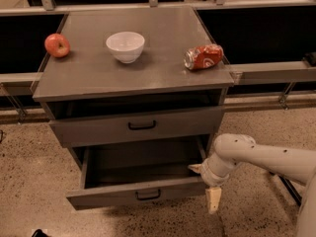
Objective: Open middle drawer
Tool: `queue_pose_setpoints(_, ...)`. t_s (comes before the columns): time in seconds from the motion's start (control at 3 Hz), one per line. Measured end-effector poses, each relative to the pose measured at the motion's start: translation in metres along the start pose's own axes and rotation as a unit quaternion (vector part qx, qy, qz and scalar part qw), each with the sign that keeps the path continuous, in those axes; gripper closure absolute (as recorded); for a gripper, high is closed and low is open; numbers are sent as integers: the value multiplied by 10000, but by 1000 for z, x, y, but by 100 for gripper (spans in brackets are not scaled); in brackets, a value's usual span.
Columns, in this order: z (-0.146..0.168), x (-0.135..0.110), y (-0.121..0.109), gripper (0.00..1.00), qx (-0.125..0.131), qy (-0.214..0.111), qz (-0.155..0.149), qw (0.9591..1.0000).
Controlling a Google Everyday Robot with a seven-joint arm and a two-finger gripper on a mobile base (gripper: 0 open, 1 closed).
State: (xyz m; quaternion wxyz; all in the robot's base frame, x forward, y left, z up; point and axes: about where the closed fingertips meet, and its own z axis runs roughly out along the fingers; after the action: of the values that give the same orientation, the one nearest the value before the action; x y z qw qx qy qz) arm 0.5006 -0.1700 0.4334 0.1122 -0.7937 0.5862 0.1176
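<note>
middle drawer (pixel 106 197) open, tool (pixel 204 184) at front corner

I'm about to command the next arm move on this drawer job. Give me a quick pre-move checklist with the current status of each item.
1. Grey metal middle drawer with a black bar handle pulled out, interior showing: ok.
2. Gripper at that drawer's right front corner: ok.
3. Gripper's hold on the drawer: none, gripper open.
4. Upper grey drawer not pulled out: ok.
5. Red apple, white bowl and crushed red can on the grey cabinet top, apart from the arm: ok.
</note>
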Motion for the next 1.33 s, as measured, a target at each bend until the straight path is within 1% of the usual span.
queue_pose_setpoints(0.33, 0, 0, 0, 0, -6, 2, 4, 10000)
queue_pose_setpoints(0.67, 0, -1, 0, 18, -14, 1, 0, 10000)
queue_pose_setpoints(1.0, -1, -4, 5, 42, -89, 8, 0, 10000)
queue_pose_setpoints(1.33, -2, -8, 20, 56, -156, 19, 54, 9999)
